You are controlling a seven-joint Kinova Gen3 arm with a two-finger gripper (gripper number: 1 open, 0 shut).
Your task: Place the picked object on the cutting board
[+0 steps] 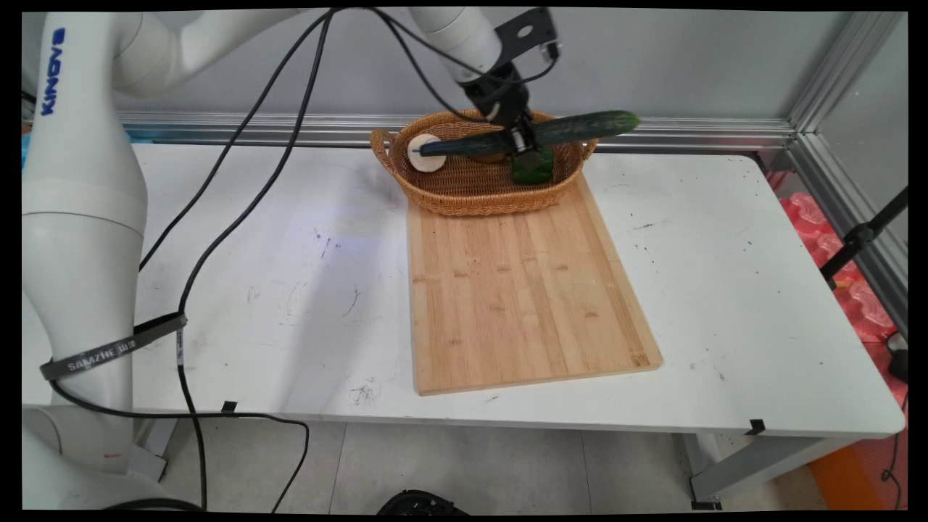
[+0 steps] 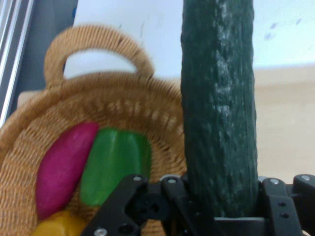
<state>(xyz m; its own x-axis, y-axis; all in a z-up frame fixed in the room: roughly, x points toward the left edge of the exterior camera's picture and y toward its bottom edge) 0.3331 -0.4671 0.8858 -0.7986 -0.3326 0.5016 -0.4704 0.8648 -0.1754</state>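
Note:
My gripper [image 1: 520, 142] is shut on a long dark green cucumber [image 1: 580, 127] and holds it level just above the woven basket [image 1: 464, 194] at the back of the table. One end of the cucumber juts past the basket's right rim; the other reaches a round white item [image 1: 425, 156] inside. In the hand view the cucumber [image 2: 219, 108] runs upward out of the gripper [image 2: 221, 206], clamped near its middle. Below it the basket [image 2: 98, 98] holds a green pepper [image 2: 115, 164], a magenta vegetable [image 2: 64, 167] and something yellow [image 2: 54, 227].
A bamboo cutting board [image 1: 518, 290] lies bare in front of the basket, its far edge touching it. An aluminium rail [image 1: 689, 130] runs along the wall behind. Black cables [image 1: 239, 217] hang over the table's left part. Red packaging [image 1: 834, 246] lies beyond the right edge.

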